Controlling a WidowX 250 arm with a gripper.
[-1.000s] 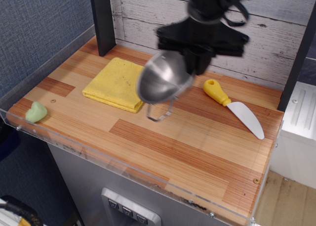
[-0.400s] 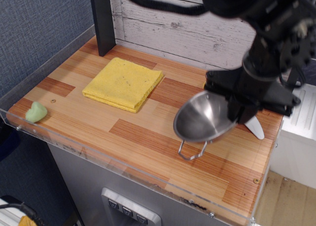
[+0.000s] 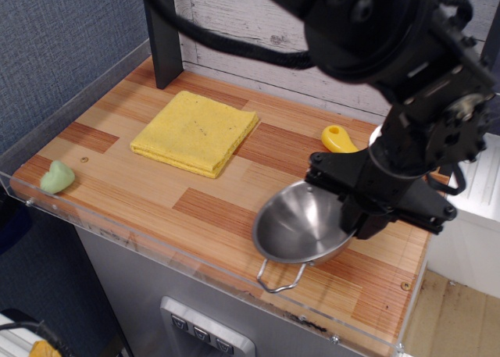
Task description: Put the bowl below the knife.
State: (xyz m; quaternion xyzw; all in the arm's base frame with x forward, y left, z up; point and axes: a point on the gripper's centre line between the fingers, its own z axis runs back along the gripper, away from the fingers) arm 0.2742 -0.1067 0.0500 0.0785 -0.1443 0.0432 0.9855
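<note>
- desk (image 3: 156, 187): striped wood top with a clear acrylic lip along the front and left edges. Lip is close to the bowl, so little spare room toward the front.
- robot arm: big black body and cables fill the upper right of the view and hide most of the knife and the back-right desk corner.
- hand (image 3: 353, 226): dark, low over the desk at the bowl's right rim, looks pinched on that rim. Fingertips show on either side of the bowl wall.
- yellow cloth (image 3: 195, 132): folded square, back left, well apart from the bowl, not in the way.
- bowl (image 3: 301, 232): stainless steel, front right of the desk, tilted with its opening up and toward the left, near the front lip. One wire loop handle pokes out toward the front edge. Probably light, rigid, slick polished metal. A thin rim pinch can slip or let it swing, so rim or wire loop are the only real hold points. Likely to clatter or rock if released tilted.
- knife (image 3: 337, 138): only the yellow handle end shows, behind the bowl, just past the arm. Blade hidden.
- green lump (image 3: 58, 177): small pale green item at far left front, well apart, no obstacle.
</note>
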